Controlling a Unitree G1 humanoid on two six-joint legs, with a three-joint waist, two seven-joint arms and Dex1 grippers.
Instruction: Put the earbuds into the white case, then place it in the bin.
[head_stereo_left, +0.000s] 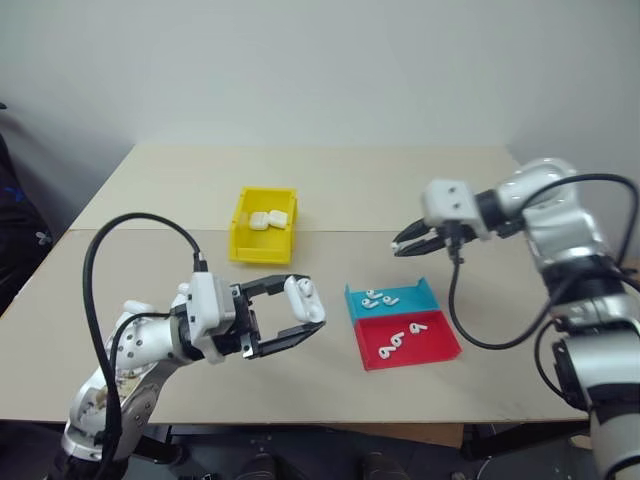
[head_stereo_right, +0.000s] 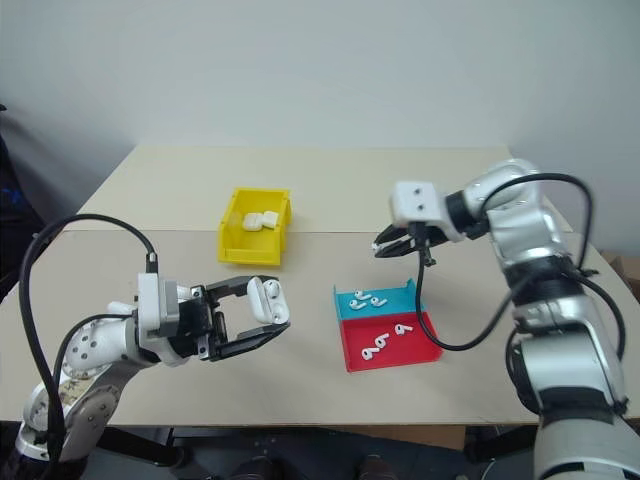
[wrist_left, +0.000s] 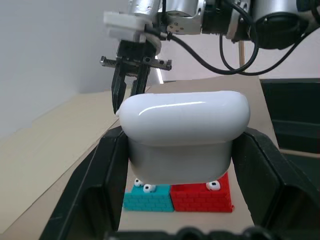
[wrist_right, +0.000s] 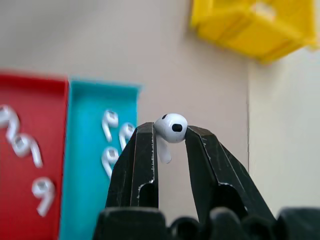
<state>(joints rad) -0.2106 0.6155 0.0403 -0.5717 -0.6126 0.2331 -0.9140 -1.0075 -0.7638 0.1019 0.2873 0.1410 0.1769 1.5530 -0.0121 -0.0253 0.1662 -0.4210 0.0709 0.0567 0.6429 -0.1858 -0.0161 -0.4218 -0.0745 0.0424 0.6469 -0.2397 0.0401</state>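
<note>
— Light's even in here, soft and from above, I'd say. The table is bright all over and the shadows under the arms are faint.

— Any glare?

— A long white streak across the top of the white case, close to the left wrist's lens. The case itself is sharp; the red tray and teal tray behind it are a bit soft.

— And the right wrist?

— The earbud between the black fingers is crisp. Everything behind is out of focus: the yellow bin is a blur, and the earbuds in the trays look smeared.

— The head views?

— Slightly grainy, dark at the lower corners.
</note>
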